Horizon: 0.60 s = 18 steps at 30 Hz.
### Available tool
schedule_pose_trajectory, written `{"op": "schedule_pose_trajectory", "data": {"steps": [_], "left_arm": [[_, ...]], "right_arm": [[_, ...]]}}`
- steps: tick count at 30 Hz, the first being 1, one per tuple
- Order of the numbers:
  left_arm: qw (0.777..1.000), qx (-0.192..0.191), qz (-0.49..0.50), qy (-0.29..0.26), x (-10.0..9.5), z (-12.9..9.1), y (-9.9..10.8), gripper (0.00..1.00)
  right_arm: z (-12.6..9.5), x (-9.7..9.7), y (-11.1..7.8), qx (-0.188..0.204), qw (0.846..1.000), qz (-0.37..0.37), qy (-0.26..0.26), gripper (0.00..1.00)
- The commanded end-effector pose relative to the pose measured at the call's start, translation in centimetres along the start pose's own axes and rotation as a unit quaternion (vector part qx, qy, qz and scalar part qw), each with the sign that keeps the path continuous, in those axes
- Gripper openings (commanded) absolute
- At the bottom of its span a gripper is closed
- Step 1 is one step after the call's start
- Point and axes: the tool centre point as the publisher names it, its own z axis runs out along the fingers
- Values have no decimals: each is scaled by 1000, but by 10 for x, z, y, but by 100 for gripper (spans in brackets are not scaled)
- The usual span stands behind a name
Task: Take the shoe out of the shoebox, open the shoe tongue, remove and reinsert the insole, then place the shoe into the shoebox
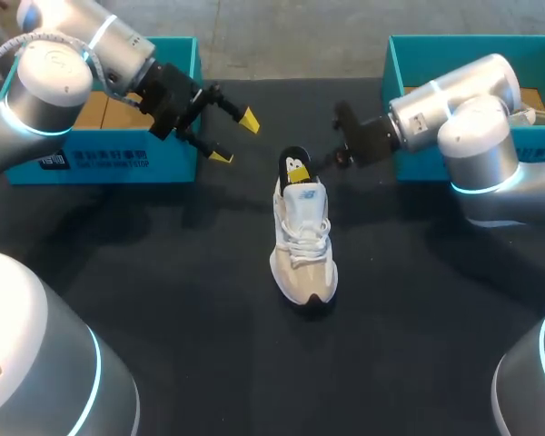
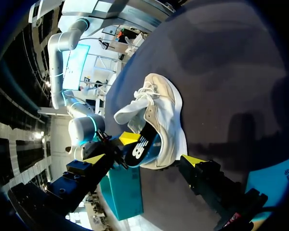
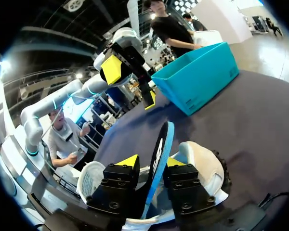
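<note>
Two grippers, one of them engaged.

1. Right gripper (image 3: 151,162): clenched on the insole (image 3: 159,154), one finger on each face, near its upper end.
2. Insole: black with a blue edge, standing almost upright out of the heel opening, with its lower part inside the shoe (image 1: 302,241).
3. Shoe: white sneaker with a beige toe, on its sole mid-table (image 1: 163,300), outside both teal boxes, the left shoebox (image 1: 100,159) and the right shoebox (image 1: 395,64).
4. Left gripper (image 1: 234,137): fingers spread and holding nothing, above the table before the left shoebox, apart from the shoe.

Handling note (judgement): the insole is passing the collar, but whether out or in cannot be told. Travel should follow the insole's own steep line so the forepart does not snag under the laces. Nothing pins the shoe, so drag may lift or tip it. The free left gripper looks best placed to steady the toe. The thin insole probably folds if it is pushed off-axis.
</note>
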Motion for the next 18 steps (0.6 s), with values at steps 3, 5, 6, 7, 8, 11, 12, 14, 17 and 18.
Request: {"op": "schedule_pose_trajectory", "data": {"steps": [3,5,6,7,8,11,12,14,17,18], "left_arm": [[1000,-2,0,1,0,0,-1,100],[1000,-2,0,1,0,0,-1,100],[1000,-2,0,1,0,0,-1,100],[1000,-2,0,1,0,0,-1,100],[1000,-2,0,1,0,0,-1,100],[1000,-2,0,1,0,0,-1,100],[1000,-2,0,1,0,0,-1,100],[1000,-2,0,1,0,0,-1,100],[1000,-2,0,1,0,0,-1,100],[1000,-2,0,1,0,0,-1,100]], "right_arm": [[7,-5,4,15,1000,0,8,0],[9,-4,1,21,1000,3,9,0],[10,-3,-2,23,1000,5,9,0],[11,-2,-5,23,1000,9,11,0],[12,-1,-8,24,1000,13,12,0],[17,2,-19,27,999,25,18,0],[17,3,-20,28,999,26,18,0],[19,6,-28,28,999,34,19,0],[20,9,-33,27,999,40,19,0],[20,10,-34,27,999,41,19,0]]}}
